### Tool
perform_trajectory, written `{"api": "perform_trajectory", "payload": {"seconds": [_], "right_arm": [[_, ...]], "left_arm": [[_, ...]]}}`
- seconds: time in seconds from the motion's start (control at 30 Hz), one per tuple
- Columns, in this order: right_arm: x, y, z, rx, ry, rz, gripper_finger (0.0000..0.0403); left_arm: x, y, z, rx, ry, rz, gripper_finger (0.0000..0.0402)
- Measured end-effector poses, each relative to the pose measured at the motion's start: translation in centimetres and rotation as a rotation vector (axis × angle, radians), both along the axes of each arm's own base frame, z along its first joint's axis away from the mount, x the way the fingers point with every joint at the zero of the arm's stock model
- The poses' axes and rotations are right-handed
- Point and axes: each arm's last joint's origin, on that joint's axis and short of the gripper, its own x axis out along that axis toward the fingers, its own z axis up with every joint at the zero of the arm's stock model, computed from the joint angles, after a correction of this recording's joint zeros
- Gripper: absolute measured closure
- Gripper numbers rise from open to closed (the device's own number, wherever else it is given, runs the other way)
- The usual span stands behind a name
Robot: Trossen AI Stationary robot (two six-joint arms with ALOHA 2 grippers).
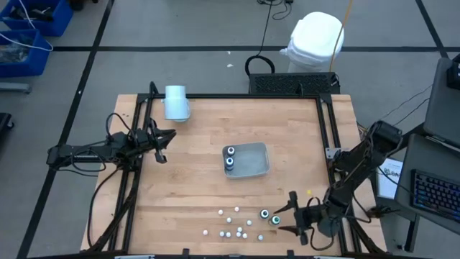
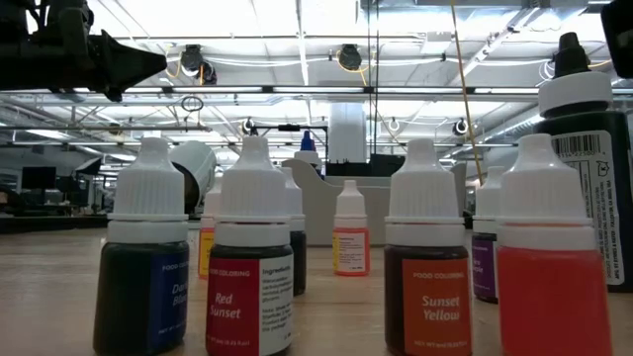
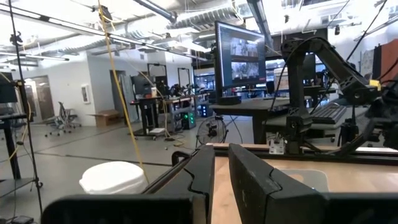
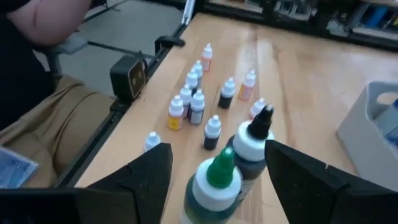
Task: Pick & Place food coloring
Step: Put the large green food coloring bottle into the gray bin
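Two big bottles (image 1: pixel 269 216) stand near the counter's front edge, right by the open right tool (image 1: pixel 293 214). Probably light, hard, slick plastic and tippy, so I'd pinch the body, not the cap. Left tool (image 1: pixel 159 140) waits slightly open.

Food coloring: 2 big dark bottles (image 1: pixel 230 156) w/ white-ringed tops stand upright inside the tray, at its left end, one beside the other. 2 more big ones (image 1: pixel 269 216) stand upright on the table near the front edge, touching or nearly so (one green-capped (image 4: pixel 217 180), one black-tipped (image 4: pixel 255 143)). Approx. 10 small white-capped bottles (image 1: pixel 231 223) stand scattered just left of that pair; labels read Red Sunset (image 2: pixel 248 297) and Sunset Yellow (image 2: pixel 427 297).
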Motion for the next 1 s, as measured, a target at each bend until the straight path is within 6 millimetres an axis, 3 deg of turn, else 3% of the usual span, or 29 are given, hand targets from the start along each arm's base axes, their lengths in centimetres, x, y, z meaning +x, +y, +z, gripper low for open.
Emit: {"api": "perform_trajectory", "payload": {"seconds": [0.33, 1.0], "right_arm": [[0.76, -0.23, -0.76, 0.035, 0.044, 0.001, 0.0162], [0.81, -0.23, -0.86, 0.079, 0.075, 0.02, 0.0206]], "left_arm": [[0.0, 0.0, 0.0, 0.0, 0.001, 0.0, 0.0346], [0.0, 0.0, -0.02, 0.006, 0.003, 0.002, 0.0346]]}}
